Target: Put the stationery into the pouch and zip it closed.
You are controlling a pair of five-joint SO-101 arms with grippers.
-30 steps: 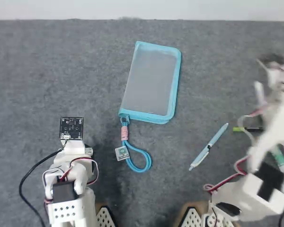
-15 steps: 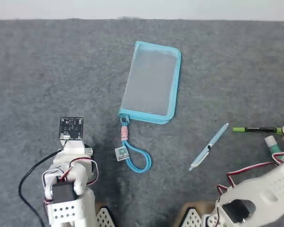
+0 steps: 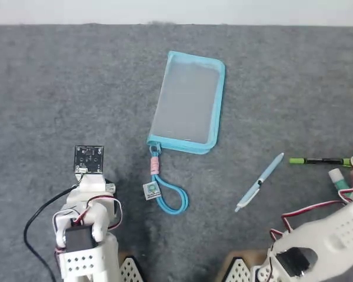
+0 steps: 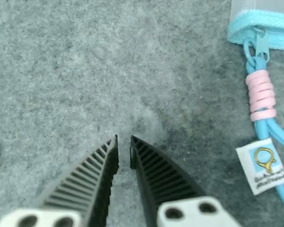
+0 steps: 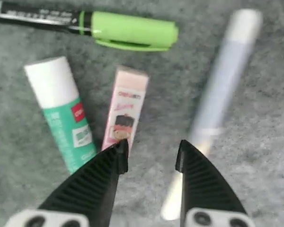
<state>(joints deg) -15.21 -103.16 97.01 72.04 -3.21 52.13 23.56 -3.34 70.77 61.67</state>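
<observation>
Grey felt table point(image 3: 59, 70), right pincer point(image 5: 151, 150) parted, empty, above eraser point(image 5: 127, 106)

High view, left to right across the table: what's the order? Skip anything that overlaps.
left arm → pouch → blue pen → green marker

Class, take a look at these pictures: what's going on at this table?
Two robot arms are set to pack stationery into the blue pouch, but nothing is packed yet. The right gripper hangs open above the eraser and a pale pen, with the glue stick and green marker lying loose beside them. The left gripper is shut on nothing, near the pouch's strap.
</observation>
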